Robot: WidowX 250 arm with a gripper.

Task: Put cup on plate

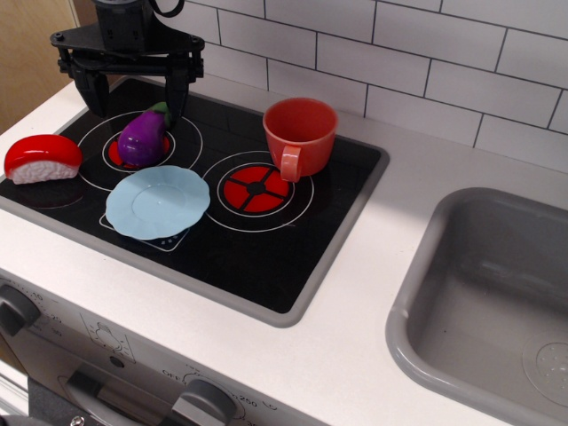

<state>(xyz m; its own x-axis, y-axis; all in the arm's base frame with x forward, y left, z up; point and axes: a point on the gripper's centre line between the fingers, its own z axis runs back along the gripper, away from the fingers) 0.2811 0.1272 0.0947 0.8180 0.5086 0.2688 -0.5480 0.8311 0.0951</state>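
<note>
The coral-red cup [300,131] stands upright at the back of the black stovetop, its handle facing the front, just behind the right burner. The light-blue scalloped plate [158,201] lies flat on the stovetop's front left, empty. My gripper [135,102] is at the back left, its two black fingers spread wide and pointing down, with nothing between them. It hangs above and behind the purple eggplant, well left of the cup and behind the plate.
A purple eggplant [144,138] lies on the left burner under the gripper. A red-and-white sushi piece [42,159] sits at the stovetop's left edge. A grey sink [497,293] lies to the right. A tiled wall runs along the back; stove knobs [206,404] line the front.
</note>
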